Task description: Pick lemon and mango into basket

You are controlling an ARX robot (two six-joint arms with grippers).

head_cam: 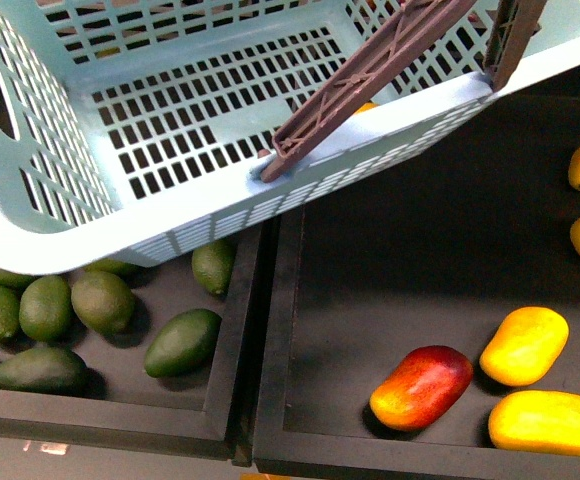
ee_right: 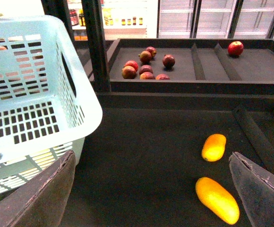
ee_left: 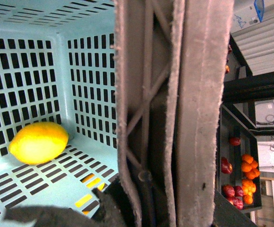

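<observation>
Left claw (ee_left: pixel 163 71) clamped on the handle (head_cam: pixel 370 75) of the basket (head_cam: pixel 60 250) — lemon (ee_left: pixel 38 142) inside the basket. Right claw (ee_right: pixel 152 158) gapes wide, empty — mango (head_cam: pixel 550 422) in a dark tray (head_cam: pixel 390 260) right of the basket.

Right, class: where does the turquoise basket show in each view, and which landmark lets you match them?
Front view: the basket fills the upper left, tilted over the green fruits.
Left wrist view: basket interior behind the brown handle, the lemon on its floor.
Right wrist view: basket corner close up, beside the dark tray.
Landmark: the handle links front and left wrist; the tray links front and right wrist.
</observation>
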